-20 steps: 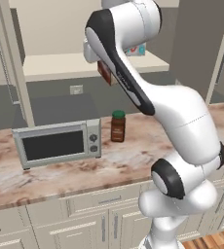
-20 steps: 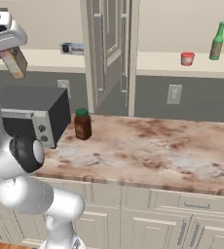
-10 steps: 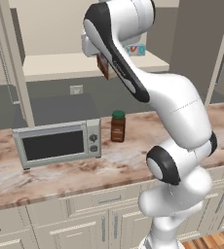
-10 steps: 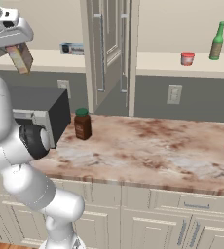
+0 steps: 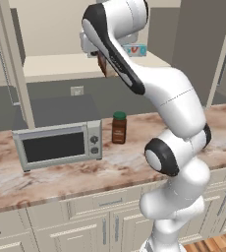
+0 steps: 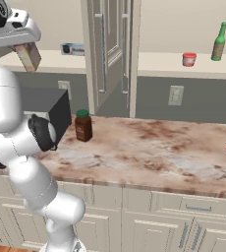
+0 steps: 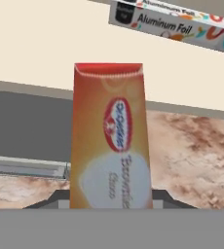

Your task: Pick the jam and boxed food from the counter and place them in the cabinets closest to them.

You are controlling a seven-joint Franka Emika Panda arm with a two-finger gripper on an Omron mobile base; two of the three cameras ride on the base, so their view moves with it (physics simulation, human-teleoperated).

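Note:
My gripper (image 6: pixel 23 46) is shut on the boxed food (image 6: pixel 28 56), a reddish-brown and tan carton. It hangs tilted in the air at the front edge of the left cabinet's cream shelf (image 5: pixel 61 66), high above the counter (image 6: pixel 149 147). From the left side the boxed food (image 5: pixel 103 64) hangs below my gripper (image 5: pixel 97 53), partly behind the arm. The hand view has the boxed food (image 7: pixel 109 141) upright close in front, with the shelf behind it. The jam (image 6: pixel 189 59), a squat jar with a red lid, stands on the right cabinet's shelf (image 6: pixel 159 64).
A long aluminium foil box (image 7: pixel 177 22) lies on the left shelf beyond the carton. A brown jar (image 5: pixel 118 127) with a green lid and a grey microwave (image 5: pixel 56 142) stand on the counter. An open cabinet door (image 6: pixel 110 49) juts out. A green bottle (image 6: pixel 219 42) stands beside the jam.
The arm has carried the boxed food a little higher and closer to the left cabinet shelf. The grip stays shut on it.

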